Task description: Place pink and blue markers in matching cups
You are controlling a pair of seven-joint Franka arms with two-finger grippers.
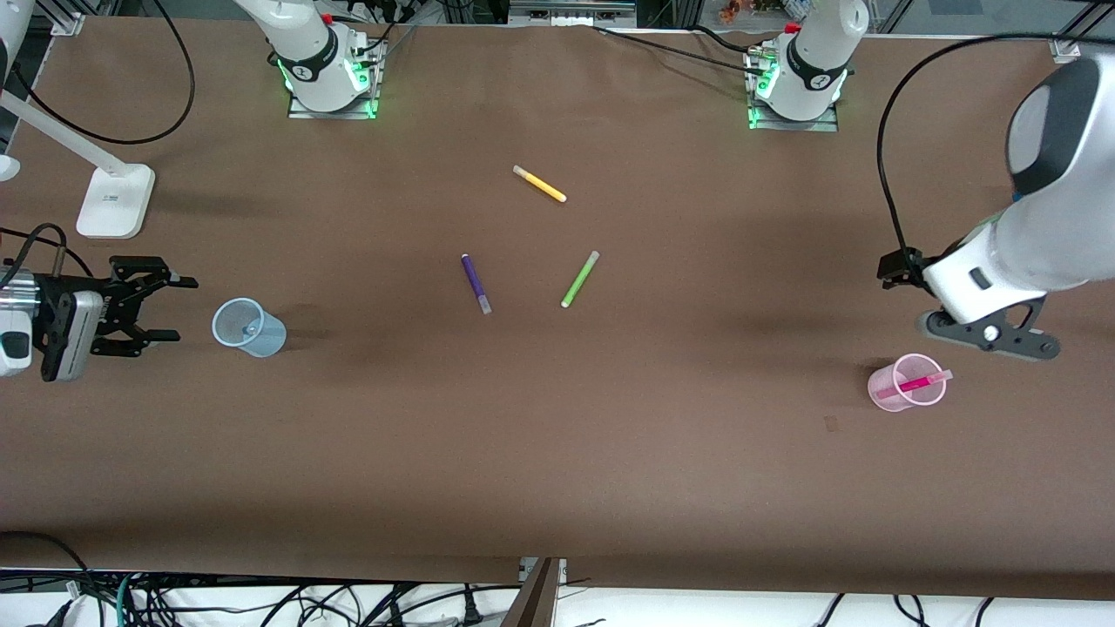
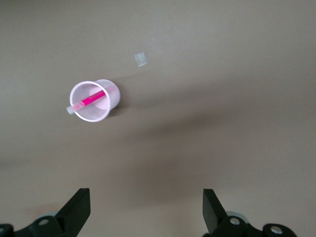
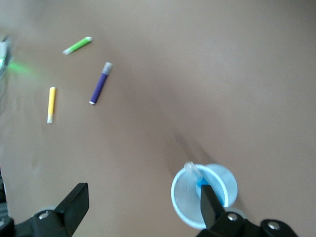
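The pale pink cup (image 1: 906, 394) stands near the left arm's end of the table with the pink marker (image 1: 915, 383) leaning inside it. Both show in the left wrist view, cup (image 2: 106, 107) and marker (image 2: 89, 100). My left gripper (image 2: 146, 197) is open and empty, up in the air beside the pink cup (image 1: 989, 335). The pale blue cup (image 1: 261, 335) stands near the right arm's end with the blue marker (image 3: 201, 186) inside it, its greyish cap on the rim. My right gripper (image 1: 181, 308) is open and empty beside the blue cup (image 3: 183, 197).
A yellow pen (image 1: 540, 184), a dark purple pen (image 1: 476, 283) and a lime green pen (image 1: 579, 279) lie mid-table, farther from the front camera than both cups. A white stand base (image 1: 115, 202) sits near the right arm's end. A small patch (image 1: 830, 424) lies by the pink cup.
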